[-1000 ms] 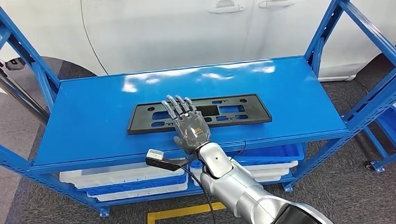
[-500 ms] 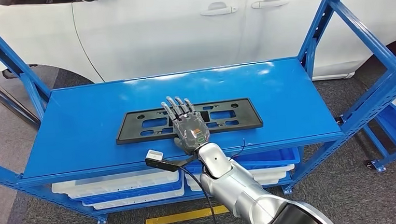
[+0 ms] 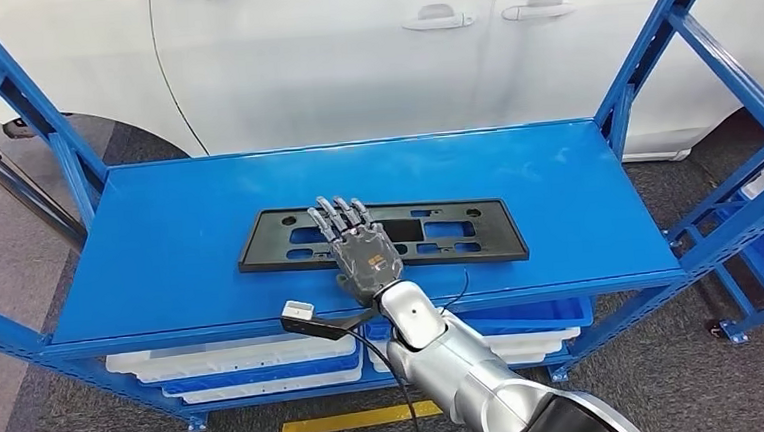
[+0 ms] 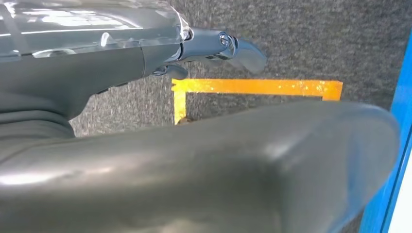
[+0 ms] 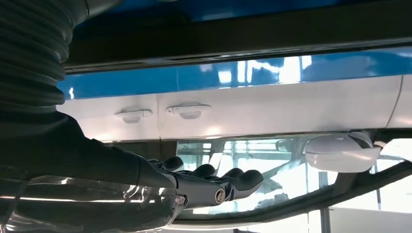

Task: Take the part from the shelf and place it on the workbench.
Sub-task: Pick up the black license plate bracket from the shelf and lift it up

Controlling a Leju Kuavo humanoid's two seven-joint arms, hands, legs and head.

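Since the frame half a second earlier, the whole head view has shifted, so the camera has moved; the right hand (image 3: 362,249) remains stretched forward over the part. The part, a flat black rectangular plate with cut-outs (image 3: 429,234), lies at frame centre on the top board of the blue shelf (image 3: 158,230), its long side parallel to the shelf's front edge. The right hand is extended flat, palm down, fingers (image 3: 336,217) straight and slightly apart, positioned over the left-centre portion of the plate. The pictures do not show whether the hand touches the plate; it has hold of nothing. In the left wrist view, the left hand (image 4: 214,48) hangs over grey carpet (image 4: 291,43) with yellow floor tape (image 4: 257,87); it is open and empty. White and blue bins (image 3: 237,362) occupy the lower shelf level. A white car (image 3: 348,48) fills the upper frame.
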